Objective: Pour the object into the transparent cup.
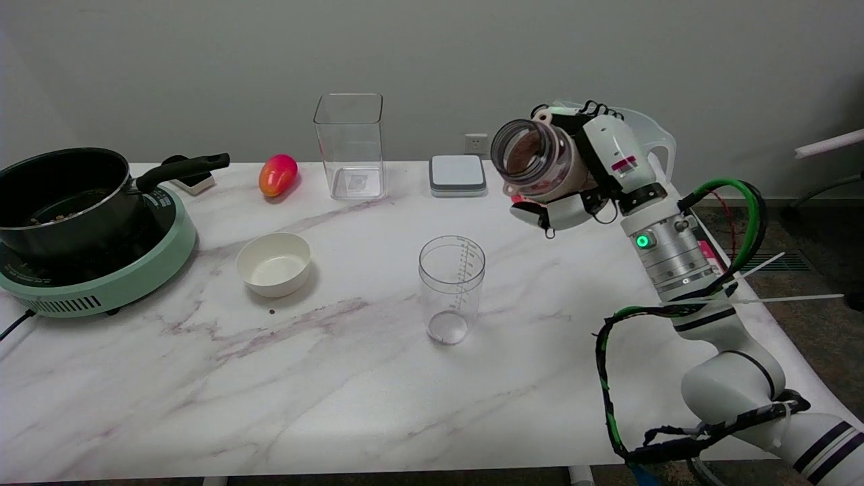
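My right hand (pixel 587 175) grips one jar (pixel 533 158), fingers wrapped round its body, held in the air at about two o'clock from the transparent cup (pixel 451 289) and well apart from it. The jar is tipped nearly on its side, open mouth facing left – brownish contents show inside (I cannot tell what they are). The one transparent cup stands upright on the marble table (pixel 337 378), near the middle, with a printed scale on its wall.

Elsewhere I count one of each: a white bowl (pixel 274 264) at nine o'clock from the cup, a tall square clear container (pixel 350 146) at eleven o'clock by the far edge, a red-yellow mango (pixel 277 174) left of that, a grey-topped box (pixel 457 175) at twelve o'clock, and – far left – a black pot (pixel 64 196) on a green cooker (pixel 101 277).
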You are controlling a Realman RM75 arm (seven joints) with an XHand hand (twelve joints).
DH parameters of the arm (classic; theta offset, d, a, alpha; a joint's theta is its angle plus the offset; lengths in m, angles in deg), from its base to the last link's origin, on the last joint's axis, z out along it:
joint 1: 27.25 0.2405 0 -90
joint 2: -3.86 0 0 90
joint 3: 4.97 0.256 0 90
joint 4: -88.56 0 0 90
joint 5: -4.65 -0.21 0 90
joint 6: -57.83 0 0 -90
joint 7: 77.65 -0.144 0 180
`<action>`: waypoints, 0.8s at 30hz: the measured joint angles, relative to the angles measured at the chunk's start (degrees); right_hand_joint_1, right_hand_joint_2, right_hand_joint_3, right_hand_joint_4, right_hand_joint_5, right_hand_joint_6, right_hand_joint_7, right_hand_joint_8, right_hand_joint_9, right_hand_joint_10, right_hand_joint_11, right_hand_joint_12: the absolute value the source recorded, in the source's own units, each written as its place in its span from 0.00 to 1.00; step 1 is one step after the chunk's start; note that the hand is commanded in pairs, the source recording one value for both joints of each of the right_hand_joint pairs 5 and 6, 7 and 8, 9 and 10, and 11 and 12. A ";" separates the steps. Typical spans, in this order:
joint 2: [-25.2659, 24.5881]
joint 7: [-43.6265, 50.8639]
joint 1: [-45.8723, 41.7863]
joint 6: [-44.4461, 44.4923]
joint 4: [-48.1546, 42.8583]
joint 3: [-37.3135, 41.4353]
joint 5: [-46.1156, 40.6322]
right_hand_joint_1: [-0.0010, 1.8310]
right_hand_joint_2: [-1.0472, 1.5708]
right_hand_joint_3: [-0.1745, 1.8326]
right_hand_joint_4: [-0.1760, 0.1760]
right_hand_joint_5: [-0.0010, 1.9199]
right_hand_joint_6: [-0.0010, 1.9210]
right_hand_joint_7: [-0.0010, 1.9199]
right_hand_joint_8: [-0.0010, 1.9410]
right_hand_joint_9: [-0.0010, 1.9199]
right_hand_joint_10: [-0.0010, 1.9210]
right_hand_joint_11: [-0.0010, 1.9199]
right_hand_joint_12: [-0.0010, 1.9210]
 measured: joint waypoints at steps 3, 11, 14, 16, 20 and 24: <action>-0.19 1.81 -0.87 -0.02 -1.17 -0.35 0.70 0.78 0.77 0.38 0.50 0.74 0.74 0.78 0.77 0.71 0.71 0.61 0.61; -0.56 4.97 -2.47 0.24 -2.26 -0.70 5.24 0.77 0.79 0.36 0.50 0.74 0.74 0.79 0.78 0.71 0.71 0.62 0.62; -0.58 5.70 -2.65 1.18 -2.12 -0.70 7.51 0.77 0.80 0.36 0.50 0.74 0.74 0.79 0.78 0.71 0.71 0.62 0.62; -0.58 6.06 -2.69 1.67 -1.88 -0.70 8.99 0.77 0.80 0.35 0.50 0.74 0.74 0.79 0.78 0.71 0.71 0.62 0.62; -0.53 6.43 -2.73 2.36 -1.42 -0.52 11.86 0.77 0.79 0.36 0.50 0.73 0.73 0.78 0.78 0.71 0.71 0.61 0.61; -0.25 6.24 -2.83 2.98 -1.10 0.09 15.76 0.77 0.79 0.36 0.50 0.73 0.73 0.78 0.77 0.71 0.71 0.61 0.61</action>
